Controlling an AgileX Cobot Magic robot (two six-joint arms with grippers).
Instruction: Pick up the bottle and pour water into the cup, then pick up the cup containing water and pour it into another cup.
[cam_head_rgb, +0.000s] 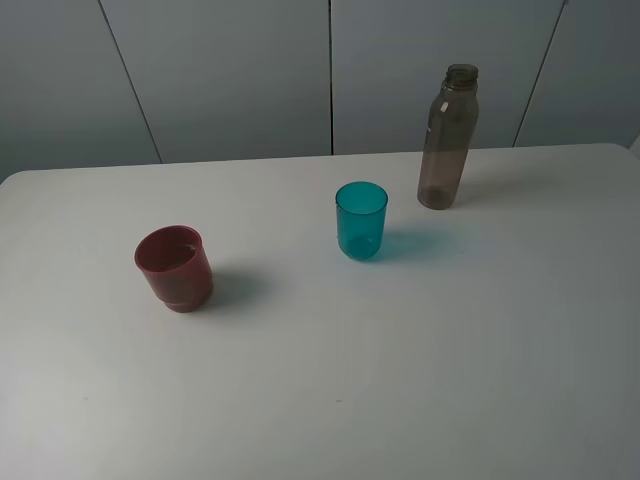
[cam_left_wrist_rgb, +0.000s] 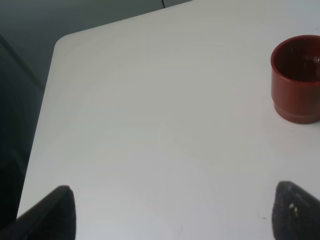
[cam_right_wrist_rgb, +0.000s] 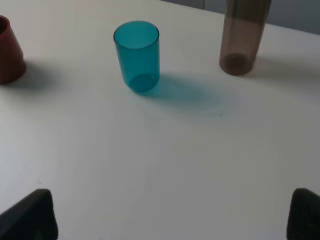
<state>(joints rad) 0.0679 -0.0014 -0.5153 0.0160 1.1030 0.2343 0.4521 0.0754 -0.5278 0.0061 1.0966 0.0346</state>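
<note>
While both grippers (cam_left_wrist_rgb: 172, 215) (cam_right_wrist_rgb: 172, 215) gape empty: smoky tall bottle (cam_head_rgb: 447, 137), translucent teal cup (cam_head_rgb: 361, 220), squat opaque red cup (cam_head_rgb: 175, 267).

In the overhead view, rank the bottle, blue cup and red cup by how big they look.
1. Bottle, clearly the tallest.
2 and 3. Red cup and blue cup look alike: the red one wider, the blue one narrower. The red sits nearer the camera, so no firm ranking.
</note>
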